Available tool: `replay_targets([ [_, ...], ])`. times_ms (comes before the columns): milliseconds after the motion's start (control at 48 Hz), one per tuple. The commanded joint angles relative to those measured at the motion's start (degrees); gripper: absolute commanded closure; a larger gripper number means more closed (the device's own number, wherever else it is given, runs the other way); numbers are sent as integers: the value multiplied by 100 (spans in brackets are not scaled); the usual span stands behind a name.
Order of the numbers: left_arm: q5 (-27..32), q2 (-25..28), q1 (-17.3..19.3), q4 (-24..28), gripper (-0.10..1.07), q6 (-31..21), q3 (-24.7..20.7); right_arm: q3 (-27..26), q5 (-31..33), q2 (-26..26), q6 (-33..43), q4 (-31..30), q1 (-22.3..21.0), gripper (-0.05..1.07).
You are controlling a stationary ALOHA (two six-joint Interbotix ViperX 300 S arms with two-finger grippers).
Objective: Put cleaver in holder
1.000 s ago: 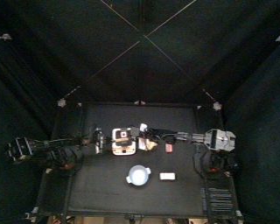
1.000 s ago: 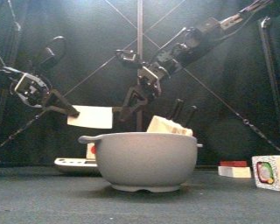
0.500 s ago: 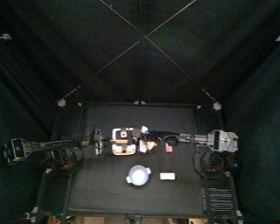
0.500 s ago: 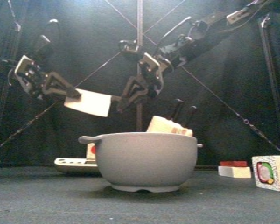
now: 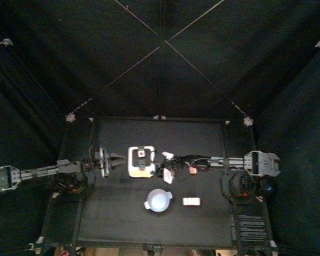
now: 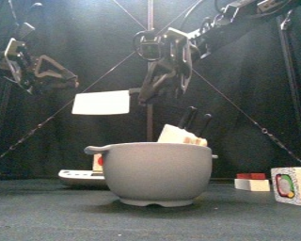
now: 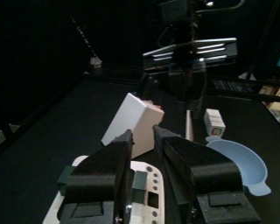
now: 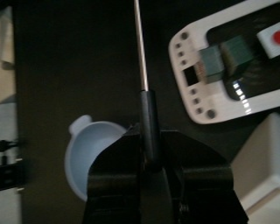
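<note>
The cleaver (image 6: 101,103) hangs in the air above the table, its broad whitish blade level and pointing left. My right gripper (image 6: 160,89) is shut on its handle; the right wrist view shows the blade edge-on as a thin line (image 8: 136,44) running out from between the jaws. In the left wrist view the blade (image 7: 133,122) hangs just ahead of my open left gripper (image 7: 145,136). That left gripper (image 6: 63,80) stands apart from the blade, up at the left. The tan holder (image 6: 179,137) rises behind the bowl's rim with dark handles in it; from above, the holder (image 5: 140,157) lies under the right gripper.
A round bowl (image 6: 150,174) stands near the front edge, also seen from above as the bowl (image 5: 157,200). A flat white slotted device (image 8: 230,61) lies left of it. A small red-and-white piece (image 6: 251,181) and a small box (image 6: 292,185) sit at the right.
My left gripper has opened, let go of the blade and drawn back up and to the left. The right gripper has lifted the cleaver and the blade has levelled out.
</note>
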Motion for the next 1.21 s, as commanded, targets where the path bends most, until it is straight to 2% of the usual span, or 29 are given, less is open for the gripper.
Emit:
replay_targets([
  [0, -9, -9, 9, -18, 30, 9, -62, -264, 369, -299, 835, -105, -26, 54],
  [188, -18, -9, 9, 18, 30, 9, -79, -422, 905, -466, 2391, -747, 18, 54],
  [333, -18, -9, 9, 70, 30, 9, -70, -527, 1283, -677, 3182, -1529, 202, 55],
  [500, -9, -9, 18, 0, 30, 9, -88, -519, 1529, -984, 3929, -2021, 387, 55],
  [604, -18, -9, 35, -132, 30, -18, -97, -475, 1749, -1151, 4315, -2276, 439, 55],
  [750, -18, 97, 62, -729, 32, -18, -176, -483, 2083, -1362, 4825, -2760, 536, 55],
  [875, -18, 290, 70, -1230, 40, 18, -220, -580, 2470, -1459, 5212, -3103, 606, 55],
  [1042, -62, 510, 88, -1292, 48, 26, -290, -747, 3146, -1477, 5563, -3445, 809, 55],
  [1188, -79, 817, 0, -1318, 50, -9, -475, -976, 3604, -1477, 5783, -3612, 993, 55],
])
